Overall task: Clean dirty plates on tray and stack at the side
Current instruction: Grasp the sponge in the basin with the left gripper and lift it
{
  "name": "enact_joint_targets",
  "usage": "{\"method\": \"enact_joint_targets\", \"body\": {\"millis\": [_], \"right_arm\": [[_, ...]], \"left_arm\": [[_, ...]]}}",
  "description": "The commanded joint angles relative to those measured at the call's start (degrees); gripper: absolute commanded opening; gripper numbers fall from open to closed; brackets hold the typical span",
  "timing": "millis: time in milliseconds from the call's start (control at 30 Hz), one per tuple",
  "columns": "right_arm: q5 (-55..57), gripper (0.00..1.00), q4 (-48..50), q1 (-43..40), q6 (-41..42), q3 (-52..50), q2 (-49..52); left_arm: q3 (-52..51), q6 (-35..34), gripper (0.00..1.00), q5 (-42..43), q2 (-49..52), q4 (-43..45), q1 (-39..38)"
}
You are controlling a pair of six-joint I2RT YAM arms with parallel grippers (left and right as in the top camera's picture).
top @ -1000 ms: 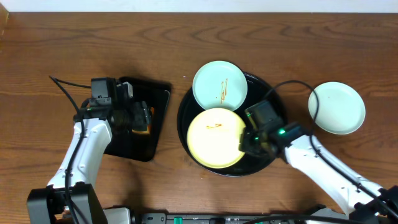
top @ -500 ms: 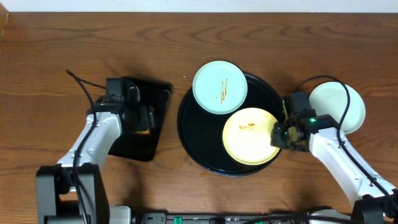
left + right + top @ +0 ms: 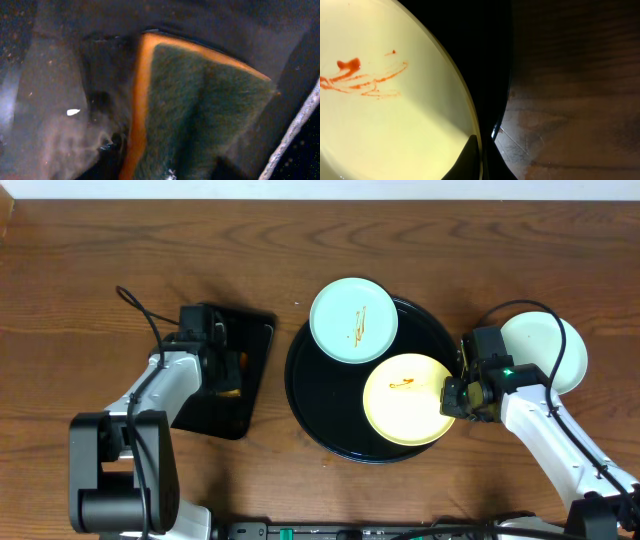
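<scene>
1. The yellow plate [image 3: 405, 398] lies in the right half of the tray [image 3: 320, 395], its right edge at the tray's rim. You can see orange-red sauce streaks on its upper face.
2. The right end effector [image 3: 458, 395] is clamped on that plate's right edge. In the right wrist view one dark finger [image 3: 466, 159] sits on the plate's top face right at the rim.
3. The streaked mint plate [image 3: 353, 319] sits at the top of the tray, overhanging the rim. Thin brown streaks near its centre.
4. The second mint plate [image 3: 545, 350] is off the tray, on the counter [image 3: 150, 260] to the right, partly behind the right arm. No streaks visible on it.
5. The left end effector [image 3: 222, 370] is down over the rectangular tray [image 3: 215, 415], left of the round tray.
6. The left wrist view is filled by the sponge [image 3: 200, 110]: green scouring face up, orange edge, a crease down the middle.
7. Left end effector state: partly open; you can't tell from these views whether it's moving, the fingers aren't clear enough.
</scene>
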Motion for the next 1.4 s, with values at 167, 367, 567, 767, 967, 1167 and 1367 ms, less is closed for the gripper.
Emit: {"method": "enact_joint_targets", "body": {"millis": [167,367,567,767,967,1167,1367], "right_arm": [[1.64,0.01,-0.09,-0.57,-1.14,-0.07,-0.37],[1.64,0.01,-0.09,-0.57,-1.14,-0.07,-0.37],[1.64,0.01,-0.09,-0.57,-1.14,-0.07,-0.37],[1.64,0.01,-0.09,-0.57,-1.14,-0.07,-0.37],[1.64,0.01,-0.13,-0.57,-1.14,-0.07,-0.37],[1.62,0.01,-0.15,-0.57,-1.14,-0.07,-0.37],[1.62,0.01,-0.17,-0.57,-1.11,-0.07,-0.37]], "left_arm": [[-0.76,0.48,0.28,2.71,2.49,0.74,-5.84],[-0.76,-1.14,0.28,2.71,2.49,2.27,-9.49],[-0.76,-5.88,0.28,5.01,2.49,3.85,-9.79],[-0.76,-10.40,0.32,12.94,2.49,7.17,-9.84],[-0.76,-14.10,0.33,14.73,2.49,9.35,-9.84],[-0.63,-13.27,0.66,7.93,1.57,8.72,-9.84],[-0.63,-12.72,0.66,2.08,-1.42,8.74,-9.84]]}}
